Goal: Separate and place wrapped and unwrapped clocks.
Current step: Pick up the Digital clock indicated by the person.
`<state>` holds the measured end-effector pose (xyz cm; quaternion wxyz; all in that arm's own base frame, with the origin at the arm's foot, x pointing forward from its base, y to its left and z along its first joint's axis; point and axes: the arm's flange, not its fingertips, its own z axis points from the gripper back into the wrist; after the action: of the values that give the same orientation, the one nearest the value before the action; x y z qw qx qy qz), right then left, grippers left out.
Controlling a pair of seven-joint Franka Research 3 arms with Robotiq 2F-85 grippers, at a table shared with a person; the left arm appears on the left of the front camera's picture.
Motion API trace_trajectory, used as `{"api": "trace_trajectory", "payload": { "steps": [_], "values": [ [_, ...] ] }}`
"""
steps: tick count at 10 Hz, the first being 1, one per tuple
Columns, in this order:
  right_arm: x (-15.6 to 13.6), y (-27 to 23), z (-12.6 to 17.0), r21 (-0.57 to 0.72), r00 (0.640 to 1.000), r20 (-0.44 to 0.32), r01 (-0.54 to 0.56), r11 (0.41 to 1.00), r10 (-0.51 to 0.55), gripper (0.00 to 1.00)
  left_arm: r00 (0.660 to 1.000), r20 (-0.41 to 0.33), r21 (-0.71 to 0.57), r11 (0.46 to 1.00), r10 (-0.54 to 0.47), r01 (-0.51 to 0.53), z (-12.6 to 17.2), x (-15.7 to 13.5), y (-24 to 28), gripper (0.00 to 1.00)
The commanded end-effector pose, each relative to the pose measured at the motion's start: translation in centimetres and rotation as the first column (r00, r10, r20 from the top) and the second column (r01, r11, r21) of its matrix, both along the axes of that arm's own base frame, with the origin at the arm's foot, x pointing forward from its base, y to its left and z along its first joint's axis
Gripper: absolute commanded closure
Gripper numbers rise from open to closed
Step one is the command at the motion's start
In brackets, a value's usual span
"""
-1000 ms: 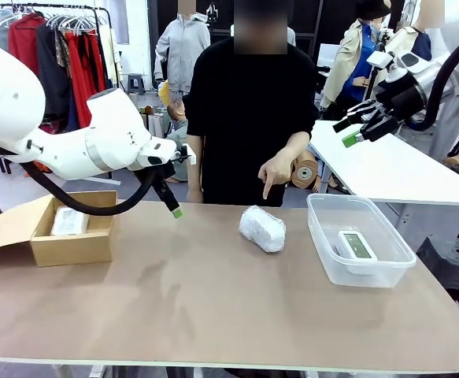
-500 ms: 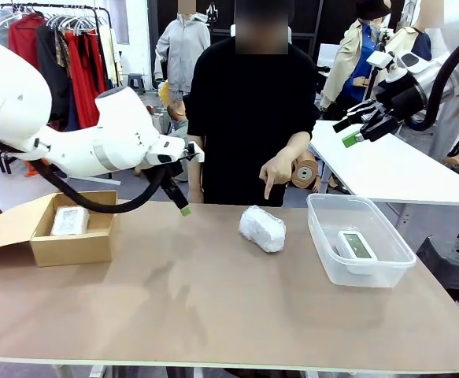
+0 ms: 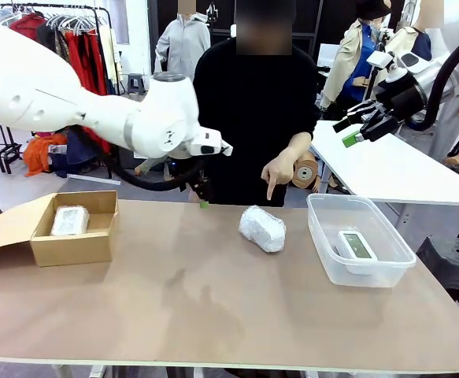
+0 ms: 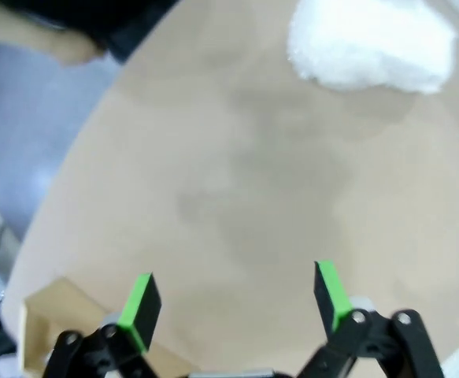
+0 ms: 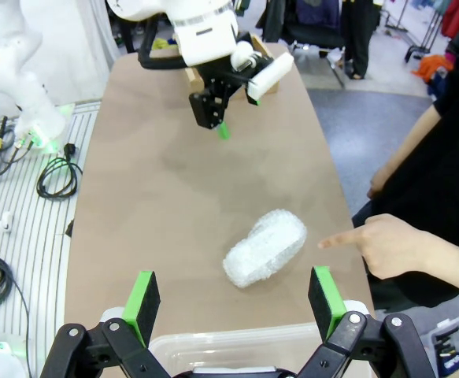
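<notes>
While the flat bundle (image 3: 70,220) is boxed and the clock (image 3: 357,245) binned, the rounder bundle (image 3: 262,228) lies mid-frame, both jaws wide, empty.

Blurry wrapped bundle (image 4: 371,47), partly past top edge

Bright, even overhead light casts soft arm shadows on the tabletop (image 3: 213,315). The left wrist view is motion-blurred; both wrist views bend at the edges.
</notes>
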<state>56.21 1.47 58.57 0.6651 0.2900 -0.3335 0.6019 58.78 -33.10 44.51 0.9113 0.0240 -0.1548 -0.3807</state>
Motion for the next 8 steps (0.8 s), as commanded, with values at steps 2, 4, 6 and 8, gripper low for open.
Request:
{"api": "trace_trajectory", "payload": {
  "steps": [2, 4, 6, 8],
  "values": [
    [-0.1, 0.0, 0.2, -0.007, 1.0, 0.004, -0.002, 1.0, 0.002, 0.0, 0.977, -0.054, 0.044, 0.978, 0.204, -0.202, -0.3, 1.8, -5.9, 0.0],
    [-0.1, 0.0, 0.2, -0.007, 1.0, 0.004, -0.002, 1.0, 0.002, 0.0, 0.938, -0.083, -0.044, 0.939, 0.336, -0.34, -0.9, 2.6, -8.3, 0.0],
    [-0.1, 0.0, 0.2, -0.007, 1.0, 0.004, -0.002, 1.0, 0.002, 0.0, 0.912, -0.028, -0.155, 0.9, 0.409, -0.408, -0.9, 3.4, -9.4, 0.0],
    [-0.1, 0.0, 0.2, -0.007, 1.0, 0.004, -0.002, 1.0, 0.002, 0.0, 0.927, -0.068, -0.094, 0.923, 0.368, -0.373, -1.4, 2.4, -9.3, 0.0]
  ]
}}
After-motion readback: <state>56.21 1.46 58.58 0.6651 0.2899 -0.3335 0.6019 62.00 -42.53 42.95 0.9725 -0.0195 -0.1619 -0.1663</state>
